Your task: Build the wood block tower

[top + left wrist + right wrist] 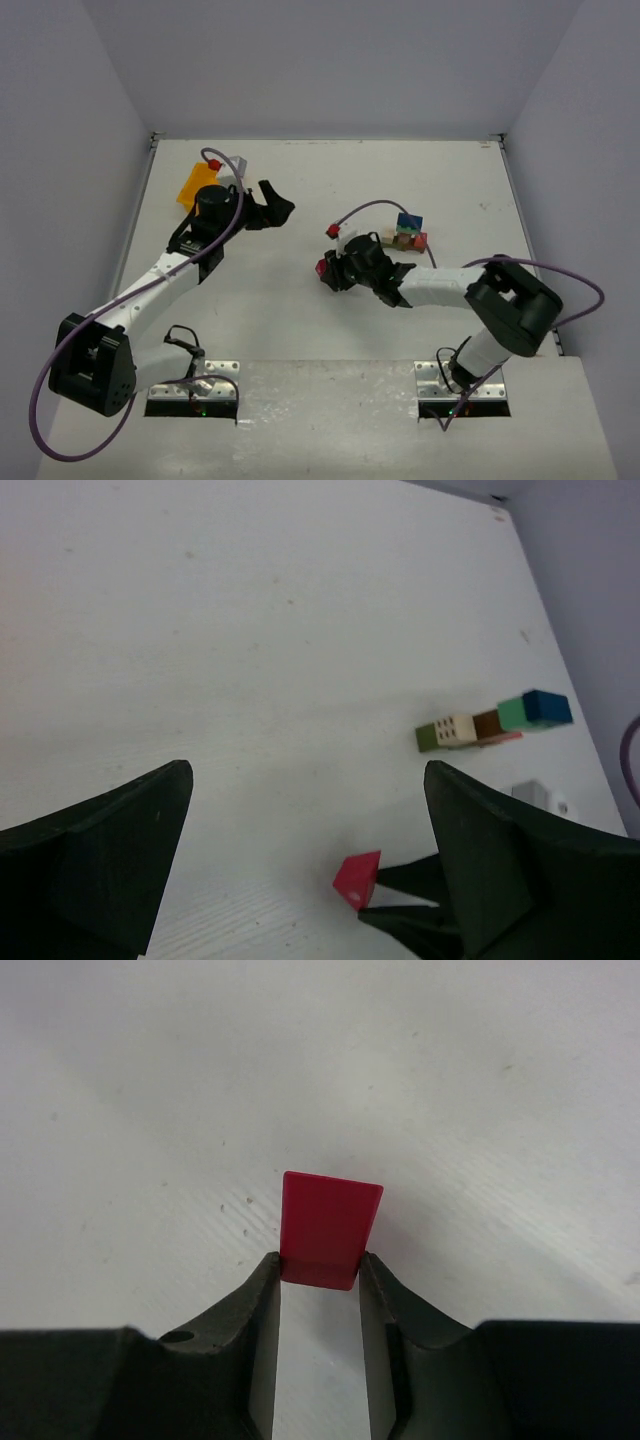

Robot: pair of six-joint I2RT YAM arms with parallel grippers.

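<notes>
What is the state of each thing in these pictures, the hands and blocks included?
left hand: open, empty.
right hand: shut on the red block.
red block: gripped on two sides, low near the table.
built blocks: standing on the table, no hand touching.
orange tray: on the table, partly hidden.

Black right pincer [320, 1266], red block [331, 1222], white table [150, 1080]

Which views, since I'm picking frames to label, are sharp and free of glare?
Top external: soft, even light, faint shadows, block tower too small for detail. Left wrist: table and block tower clear; left gripper fingers nearly black. Right wrist: red block crisp in right gripper, no glare.
</notes>
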